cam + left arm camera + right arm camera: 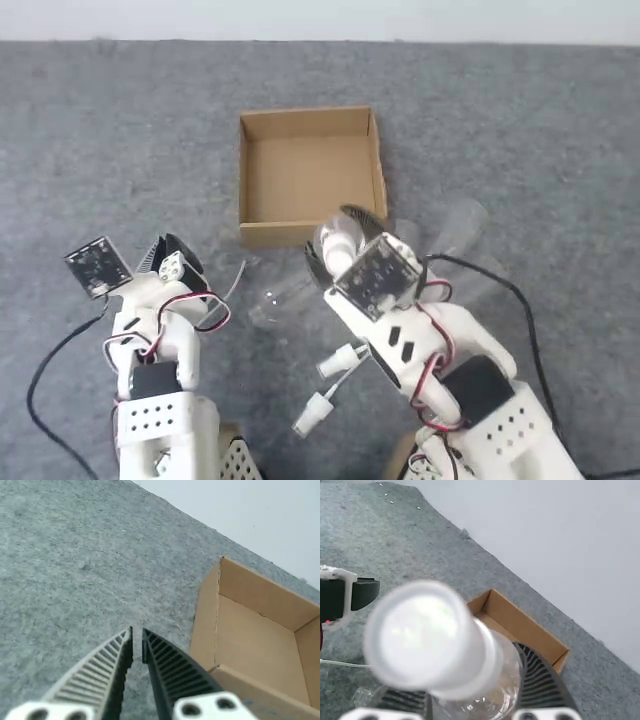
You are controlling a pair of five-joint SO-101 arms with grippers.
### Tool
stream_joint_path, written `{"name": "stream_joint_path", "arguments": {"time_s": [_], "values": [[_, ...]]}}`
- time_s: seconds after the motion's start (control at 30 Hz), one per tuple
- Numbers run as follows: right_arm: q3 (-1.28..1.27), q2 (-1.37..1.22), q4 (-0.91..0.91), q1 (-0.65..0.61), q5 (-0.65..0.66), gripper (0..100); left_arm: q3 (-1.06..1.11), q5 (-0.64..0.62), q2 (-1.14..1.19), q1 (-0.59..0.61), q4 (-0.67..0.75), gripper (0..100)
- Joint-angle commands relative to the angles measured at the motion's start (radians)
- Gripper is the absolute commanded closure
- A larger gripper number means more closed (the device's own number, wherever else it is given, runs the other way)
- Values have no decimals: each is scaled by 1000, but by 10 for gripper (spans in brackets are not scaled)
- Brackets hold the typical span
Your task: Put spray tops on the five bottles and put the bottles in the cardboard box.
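White cap (pixel 417 632) uppermost, bottle (pixel 496 672) upright in right gripper (pixel 475 697)

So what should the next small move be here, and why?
Probably carry the bottle in the right gripper over the cardboard box to put it in. The right gripper is shut on a clear bottle that seems to carry a white spray top, the left gripper is shut on nothing, and the cardboard box holds no bottle.
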State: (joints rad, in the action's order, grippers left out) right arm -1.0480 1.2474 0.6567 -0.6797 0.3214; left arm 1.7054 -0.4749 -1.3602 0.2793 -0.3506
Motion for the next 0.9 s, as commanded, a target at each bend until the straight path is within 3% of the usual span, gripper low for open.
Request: {"name": "stream_joint_path", "arguments": {"time_s": [0.0,0.23,0.87], "values": [[218,-200,-2,5,18,961,-13,8,-11,14,3,973],[459,-530,-27,4,17,961,-13,8,-9,40,3,973],[901,-1307,-452,10,-97,961,-13,8,-11,32,-31,972]]}}
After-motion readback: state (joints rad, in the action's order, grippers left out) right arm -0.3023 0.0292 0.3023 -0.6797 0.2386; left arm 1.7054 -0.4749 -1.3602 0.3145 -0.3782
